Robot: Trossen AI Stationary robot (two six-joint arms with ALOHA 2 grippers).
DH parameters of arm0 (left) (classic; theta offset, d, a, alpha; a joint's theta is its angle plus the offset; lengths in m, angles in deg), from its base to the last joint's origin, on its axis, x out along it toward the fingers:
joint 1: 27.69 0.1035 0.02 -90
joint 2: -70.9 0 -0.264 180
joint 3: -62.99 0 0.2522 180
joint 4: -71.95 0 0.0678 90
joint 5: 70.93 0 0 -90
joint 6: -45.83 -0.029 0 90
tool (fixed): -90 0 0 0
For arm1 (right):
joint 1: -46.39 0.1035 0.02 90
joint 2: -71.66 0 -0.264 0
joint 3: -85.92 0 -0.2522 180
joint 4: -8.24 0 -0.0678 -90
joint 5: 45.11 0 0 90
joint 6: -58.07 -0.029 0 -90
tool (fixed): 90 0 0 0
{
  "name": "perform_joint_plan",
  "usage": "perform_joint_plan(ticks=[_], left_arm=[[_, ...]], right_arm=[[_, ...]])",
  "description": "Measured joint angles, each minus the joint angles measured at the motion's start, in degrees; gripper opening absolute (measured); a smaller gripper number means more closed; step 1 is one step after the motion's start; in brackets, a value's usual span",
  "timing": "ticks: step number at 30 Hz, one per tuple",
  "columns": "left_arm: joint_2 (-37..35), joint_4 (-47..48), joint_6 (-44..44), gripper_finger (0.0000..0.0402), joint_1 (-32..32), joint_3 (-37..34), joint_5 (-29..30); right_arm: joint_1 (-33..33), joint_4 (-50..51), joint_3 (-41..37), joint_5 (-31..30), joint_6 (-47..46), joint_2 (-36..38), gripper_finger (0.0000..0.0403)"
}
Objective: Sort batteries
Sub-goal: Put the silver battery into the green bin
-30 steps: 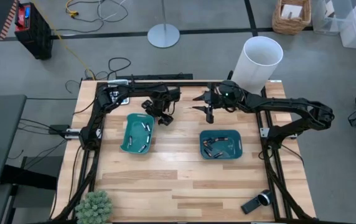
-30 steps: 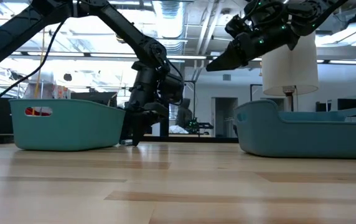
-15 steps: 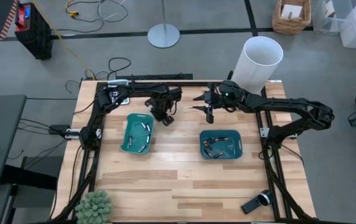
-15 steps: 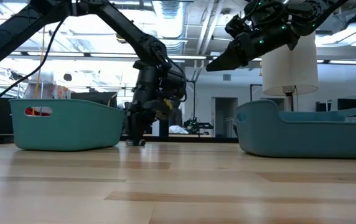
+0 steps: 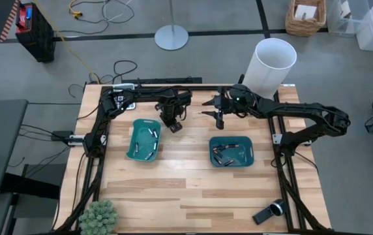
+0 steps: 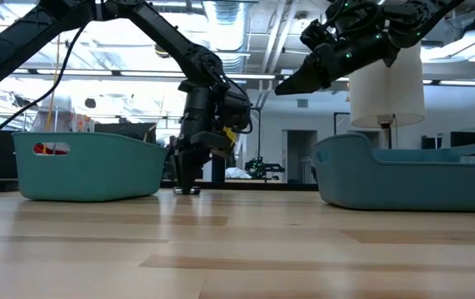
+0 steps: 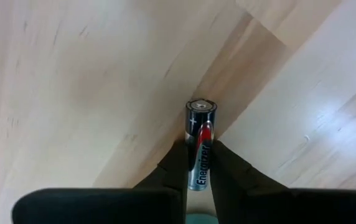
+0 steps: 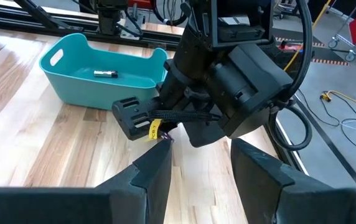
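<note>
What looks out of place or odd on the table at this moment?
Little stands out. One battery is pinched in the left end effector beside the left teal tray. A black-and-silver handheld device lies near the table's front right corner, apart from the sorting.

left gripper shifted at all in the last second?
Yes. In the high view the left gripper has edged slightly to the right, away from the left teal tray; its jaws now pinch a battery.
</note>
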Motion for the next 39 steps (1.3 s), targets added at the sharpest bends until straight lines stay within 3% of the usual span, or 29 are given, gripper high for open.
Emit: perform_joint_plan(ticks=[14,23,28,35,39], left_arm=[[-0.55,-2.25,-4.27,0.0034,-0.04,3.67,0.42],[-8.3,-10.88,-6.16,0.0034,-0.13,3.8,0.17],[-13.67,-9.38,-7.73,0.0034,-1.17,3.8,0.19],[-22.22,1.39,-5.19,0.0034,-8.3,3.53,11.03],[-28.75,2.86,-0.68,0.0034,-13.73,-2.87,14.4]], right_arm=[[-0.01,-0.07,0.0,-0.04,0.04,0.0,0.0179],[0.0,-0.68,0.02,-0.04,0.08,0.0,0.0179],[0.0,-0.65,0.02,-0.04,0.06,0.0,0.0179],[0.0,-1.45,-0.64,-0.04,0.42,0.0,0.0179],[-0.13,-2.93,-2.05,-0.04,0.87,-0.07,0.0179]])
